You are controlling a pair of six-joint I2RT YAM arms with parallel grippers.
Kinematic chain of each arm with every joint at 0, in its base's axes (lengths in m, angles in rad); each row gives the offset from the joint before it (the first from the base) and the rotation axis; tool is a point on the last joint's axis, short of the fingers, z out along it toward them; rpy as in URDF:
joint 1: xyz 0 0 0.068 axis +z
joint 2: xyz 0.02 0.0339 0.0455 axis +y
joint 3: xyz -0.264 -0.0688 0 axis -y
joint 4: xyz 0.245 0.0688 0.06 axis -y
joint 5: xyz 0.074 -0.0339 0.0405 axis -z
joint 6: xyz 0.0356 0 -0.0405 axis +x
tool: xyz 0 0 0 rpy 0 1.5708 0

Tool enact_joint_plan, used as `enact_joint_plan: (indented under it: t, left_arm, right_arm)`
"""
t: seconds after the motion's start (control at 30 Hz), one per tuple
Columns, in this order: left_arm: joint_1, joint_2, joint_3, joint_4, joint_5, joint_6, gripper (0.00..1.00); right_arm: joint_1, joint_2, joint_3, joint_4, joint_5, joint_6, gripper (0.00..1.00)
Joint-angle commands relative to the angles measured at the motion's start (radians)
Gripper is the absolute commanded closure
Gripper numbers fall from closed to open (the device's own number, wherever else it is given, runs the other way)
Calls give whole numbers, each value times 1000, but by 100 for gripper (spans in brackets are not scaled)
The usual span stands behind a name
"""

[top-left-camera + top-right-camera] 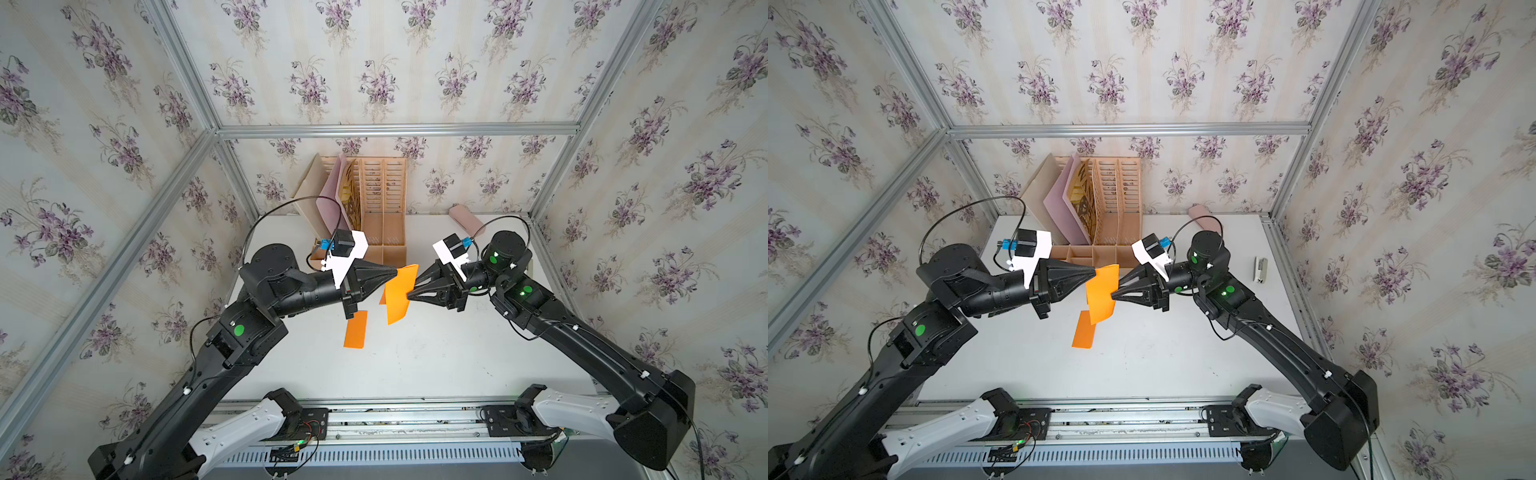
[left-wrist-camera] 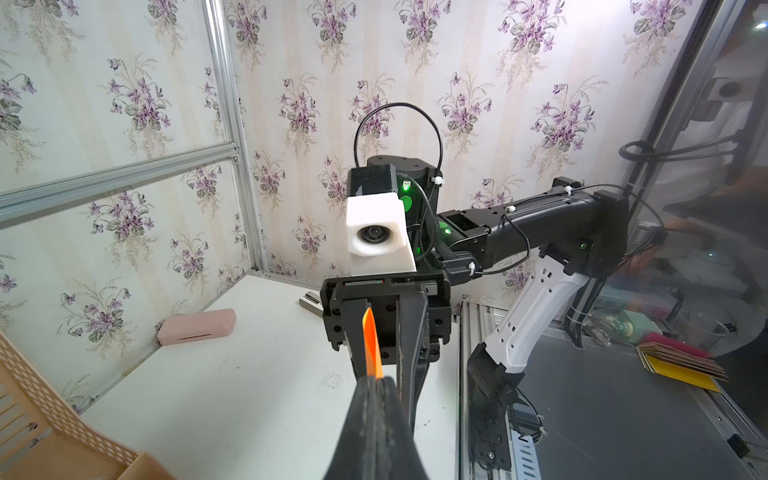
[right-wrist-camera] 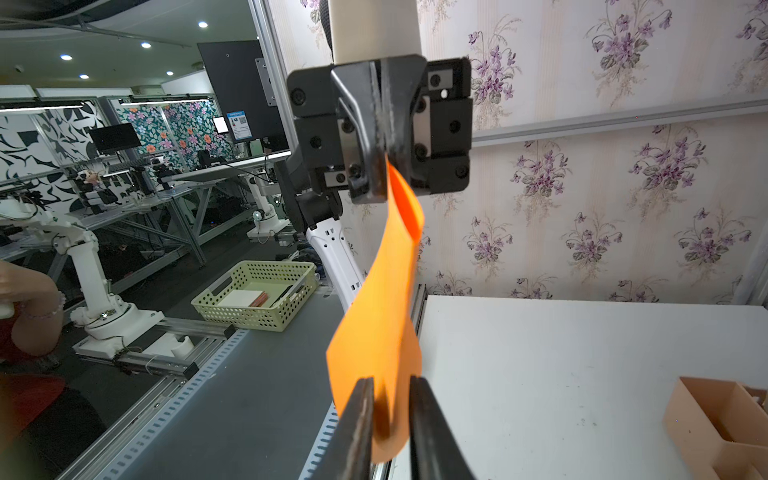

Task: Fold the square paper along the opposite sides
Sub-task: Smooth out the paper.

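The square paper [image 1: 400,293] is orange and hangs in the air between my two grippers above the white table [image 1: 436,357]; both top views show it [image 1: 1100,295]. My left gripper [image 1: 397,272] is shut on its far left edge. In the left wrist view only a thin orange sliver of the paper [image 2: 371,345] sticks out past the closed tips of that gripper [image 2: 376,380]. My right gripper [image 1: 412,286] meets the paper's right edge. In the right wrist view the paper [image 3: 382,299] twists and curls, and the right gripper [image 3: 390,386] is closed in on that curl, a narrow gap left between its pads.
A second orange sheet [image 1: 355,330] lies flat on the table under the left gripper. A wooden file organiser [image 1: 382,199] with folders stands at the back, its low tray [image 3: 715,419] close behind the grippers. A pink case [image 1: 465,220] lies at the back right, a stapler [image 1: 1260,269] by the right wall.
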Motion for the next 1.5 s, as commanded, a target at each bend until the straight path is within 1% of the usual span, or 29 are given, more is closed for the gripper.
enact_joint_plan:
  t: [0.0, 0.1, 0.13, 0.17, 0.23, 0.27, 0.3, 0.33, 0.47, 0.53, 0.57, 0.6, 0.63, 0.67, 0.83, 0.87, 0.9, 0.93, 0.97, 1.0, 1.03, 1.07, 1.23, 1.3, 1.33, 1.37, 1.4, 1.43, 1.47]
  left_arm:
    - [0, -1, 8, 29, -4, 13, 100]
    - [1, 1, 11, 32, -4, 12, 100]
    - [1, 1, 12, 33, -4, 13, 100]
    - [1, 3, 14, 34, -5, 13, 100]
    - [0, 3, 16, 38, -5, 15, 100]
    - [0, 4, 17, 39, -5, 15, 100]
    - [0, 5, 17, 39, -4, 14, 100]
    - [-1, 7, 18, 41, -4, 15, 100]
    - [1, 9, 19, 46, -4, 14, 100]
    - [0, 11, 19, 47, -7, 15, 100]
    - [0, 11, 17, 50, -7, 14, 100]
    - [0, 10, 18, 52, -6, 13, 100]
    - [0, 9, 17, 53, -7, 12, 100]
    - [0, 9, 17, 55, -7, 13, 100]
    - [0, 4, 18, 56, -8, 15, 100]
    - [2, 3, 19, 55, -9, 16, 100]
    - [1, 1, 20, 54, -10, 16, 100]
    - [-1, 0, 20, 53, -11, 18, 100]
    - [0, -2, 21, 53, -12, 18, 100]
    - [0, -4, 22, 52, -13, 18, 100]
    - [0, -4, 23, 51, -12, 18, 100]
    - [1, -6, 25, 49, -12, 17, 100]
    - [0, -10, 26, 49, -12, 16, 100]
    - [0, -7, 26, 50, -12, 18, 100]
    - [-1, -6, 27, 49, -12, 18, 100]
    - [-1, -5, 27, 50, -12, 17, 100]
    - [-1, -5, 27, 52, -12, 16, 100]
    - [0, -4, 25, 52, -12, 17, 100]
    - [-1, -4, 24, 52, -11, 15, 100]
  right_arm:
    - [0, 0, -8, 60, -12, 33, 100]
    - [0, -6, -17, 78, -12, 43, 100]
    - [0, -8, -19, 80, -11, 45, 95]
    - [0, -9, -22, 85, -12, 48, 85]
    - [2, -11, -29, 96, -12, 53, 81]
    - [0, -11, -33, 105, -12, 60, 84]
    - [1, -10, -37, 114, -15, 66, 95]
    - [2, -10, -41, 120, -15, 72, 100]
    - [1, -14, -52, 131, -15, 78, 100]
    - [1, -16, -55, 131, -14, 77, 83]
    - [1, -16, -57, 133, -15, 79, 78]
    - [2, -16, -59, 134, -14, 80, 78]
    - [2, -14, -61, 140, -14, 83, 86]
    - [2, -13, -64, 145, -14, 89, 100]
    - [7, -20, -79, 162, -12, 99, 100]
    - [8, -23, -82, 162, -10, 99, 97]
    - [8, -25, -85, 162, -6, 98, 85]
    - [7, -26, -89, 164, -4, 100, 80]
    - [7, -26, -93, 167, -4, 102, 78]
    - [8, -25, -96, 169, -2, 105, 84]
    - [8, -25, -97, 169, -1, 107, 97]
    - [8, -25, -99, 169, 2, 109, 100]
    - [9, -42, -117, 172, 6, 111, 100]
    - [9, -46, -124, 172, 9, 110, 87]
    - [9, -48, -129, 175, 10, 112, 85]
    - [9, -48, -133, 174, 12, 111, 86]
    - [9, -47, -135, 174, 11, 111, 95]
    - [9, -46, -136, 173, 12, 111, 100]
    - [9, -46, -138, 172, 11, 111, 100]
